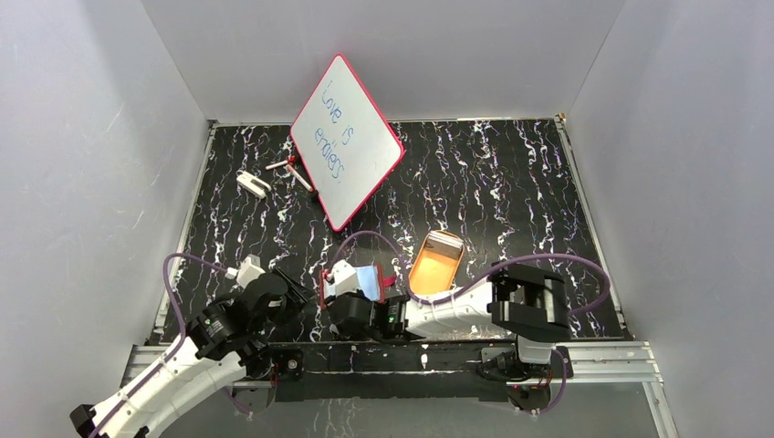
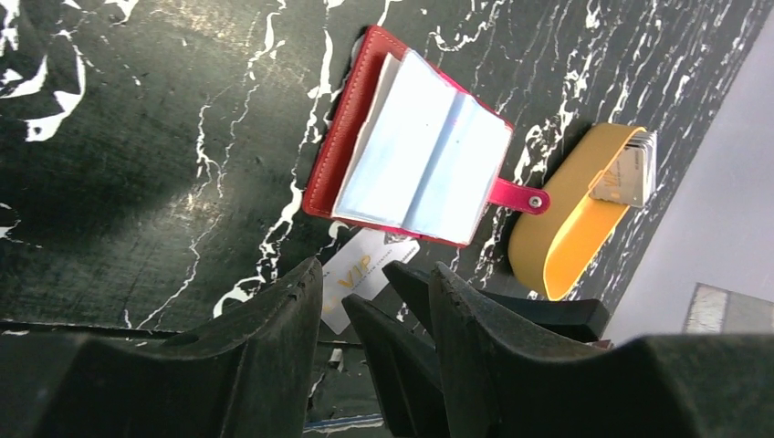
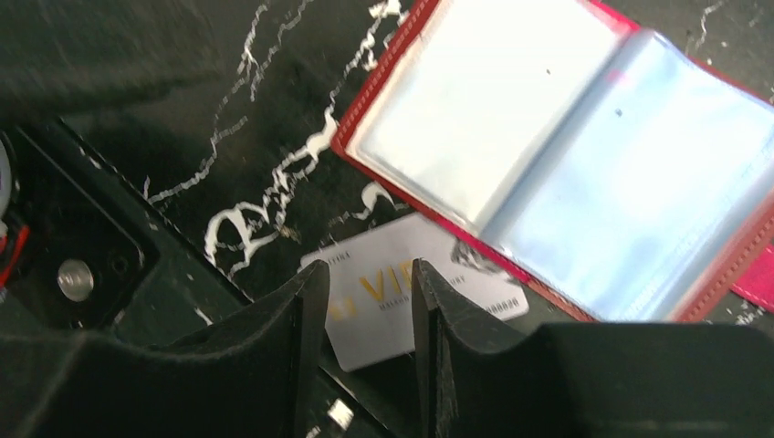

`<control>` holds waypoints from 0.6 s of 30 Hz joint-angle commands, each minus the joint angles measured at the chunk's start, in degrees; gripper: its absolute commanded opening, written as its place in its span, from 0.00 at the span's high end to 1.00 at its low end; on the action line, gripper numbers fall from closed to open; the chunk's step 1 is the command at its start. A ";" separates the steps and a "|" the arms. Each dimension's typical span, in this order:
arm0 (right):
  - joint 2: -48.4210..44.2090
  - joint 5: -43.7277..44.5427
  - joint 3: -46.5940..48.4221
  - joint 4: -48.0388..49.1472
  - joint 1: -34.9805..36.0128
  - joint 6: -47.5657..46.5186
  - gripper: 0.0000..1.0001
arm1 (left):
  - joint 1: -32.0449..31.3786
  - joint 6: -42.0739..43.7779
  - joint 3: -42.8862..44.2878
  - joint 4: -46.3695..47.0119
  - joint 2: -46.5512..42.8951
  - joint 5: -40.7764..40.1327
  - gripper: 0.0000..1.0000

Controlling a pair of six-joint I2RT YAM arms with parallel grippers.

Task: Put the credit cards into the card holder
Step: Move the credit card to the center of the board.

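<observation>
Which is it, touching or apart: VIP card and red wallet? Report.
Touching. The right wrist view shows the card with its far edge tucked under the border of the wallet.

You find wide bare table [image 1: 529, 182] to the right and at the back, but up front the left gripper [image 2: 376, 271] and right gripper [image 3: 367, 269] crowd one card [image 3: 475, 285], hemmed by the wallet [image 2: 411, 151] just beyond, the orange tray [image 2: 557, 246] beside it and the whiteboard [image 1: 347, 141] farther back.

Left arm [image 1: 169, 383], right arm [image 1: 447, 315] white-shelled, black joints; purple cables [image 1: 167, 274]; black ridged jaws.
</observation>
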 commanded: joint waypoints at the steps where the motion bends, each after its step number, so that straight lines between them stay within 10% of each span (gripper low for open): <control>1: 2.81 4.58 6.17 -2.77 0.20 2.29 0.50 | -0.28 -1.99 0.96 -2.84 0.98 -2.82 0.56; 18: 11.81 8.79 16.53 -23.20 3.88 11.19 0.35 | -0.22 -13.03 0.87 -11.26 -4.72 -9.12 0.57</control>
